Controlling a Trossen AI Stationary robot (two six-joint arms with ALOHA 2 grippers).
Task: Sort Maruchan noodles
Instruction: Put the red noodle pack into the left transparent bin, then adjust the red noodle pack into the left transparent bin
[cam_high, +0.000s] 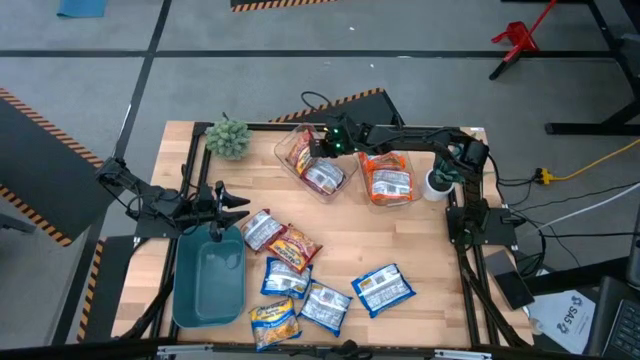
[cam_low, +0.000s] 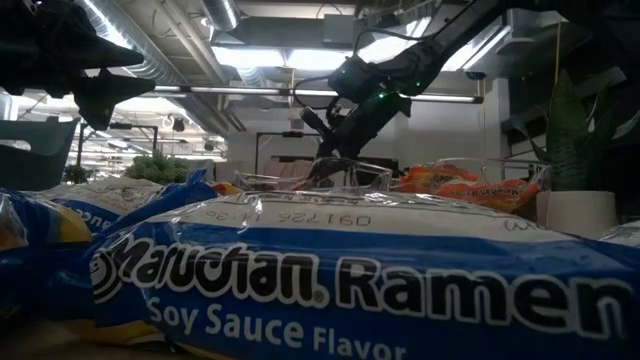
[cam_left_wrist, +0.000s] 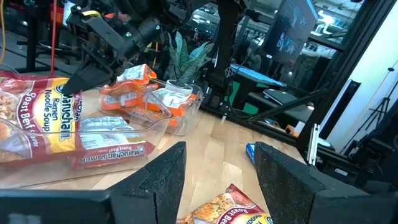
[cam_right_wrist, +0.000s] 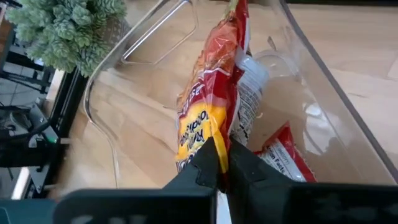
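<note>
Several Maruchan packets lie flat on the table's near half, among them a red-brown one (cam_high: 292, 247) and blue ones (cam_high: 382, 288) (cam_low: 330, 280). A clear bin (cam_high: 340, 185) holds red-brown packets, and a second clear bin (cam_high: 408, 172) holds orange ones (cam_high: 388, 183). My right gripper (cam_high: 322, 150) (cam_right_wrist: 224, 163) is over the first bin, shut on a red-and-yellow packet (cam_right_wrist: 208, 93). My left gripper (cam_high: 232, 203) (cam_left_wrist: 217, 171) is open and holds nothing. It hovers by the far end of a teal bin (cam_high: 180, 290). My right gripper pinches the red-and-yellow packet between its two fingers at one edge (cam_right_wrist: 210, 138), coming from above and slanting down. The packet is seen edge-on, reaching away from the fingers into the clear bin (cam_right_wrist: 323, 81), beside other packets (cam_right_wrist: 283, 155) lying there.
A small green plant (cam_high: 228, 138) stands at the far left of the table. A white cup (cam_high: 437, 185) sits near the right edge, beside the orange bin. Bare wood shows between the clear bins and the loose packets.
</note>
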